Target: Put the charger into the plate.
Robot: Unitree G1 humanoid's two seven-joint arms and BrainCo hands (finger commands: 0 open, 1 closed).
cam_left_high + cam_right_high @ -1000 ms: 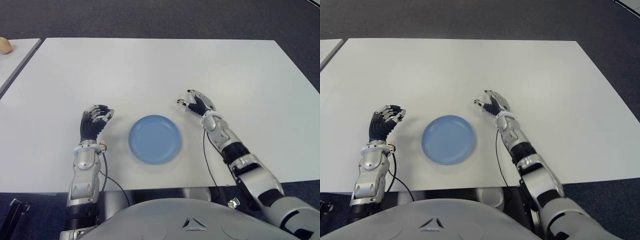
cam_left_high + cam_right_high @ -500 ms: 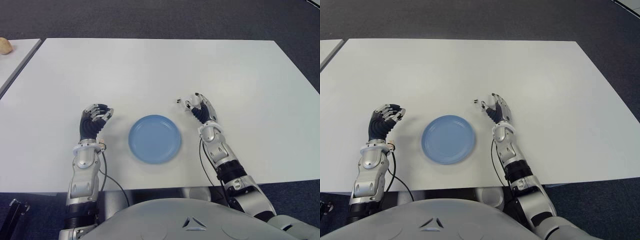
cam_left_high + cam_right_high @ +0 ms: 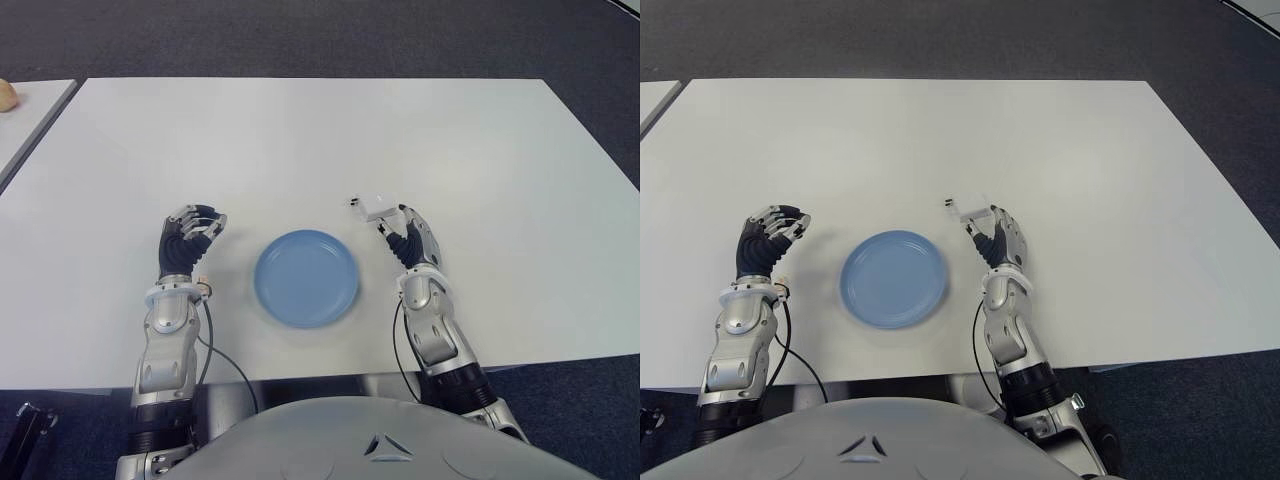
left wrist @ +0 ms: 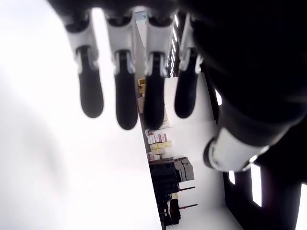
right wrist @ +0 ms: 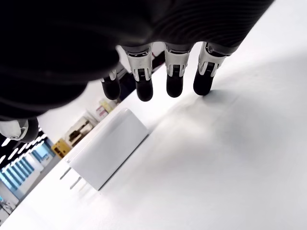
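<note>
A small white charger (image 3: 373, 209) lies flat on the white table (image 3: 320, 140), its prongs pointing left, just beyond the right rim of the blue plate (image 3: 268, 277). My right hand (image 3: 404, 233) sits right behind the charger, nearer me, and its fingers are relaxed and hold nothing. In the right wrist view the fingertips (image 5: 173, 88) hang close to the charger (image 5: 108, 148) with a narrow gap between them. Nothing lies in the plate. My left hand (image 3: 186, 236) shows to the left of the plate, fingers loosely bent and holding nothing.
A second table edge (image 3: 35, 130) shows at the far left with a tan object (image 3: 6, 95) on it. A black cable (image 3: 215, 350) hangs off the front edge by my left forearm.
My right hand has drawn back toward me off the charger, which now shows whole. The charger, plate and left hand have stayed put.
</note>
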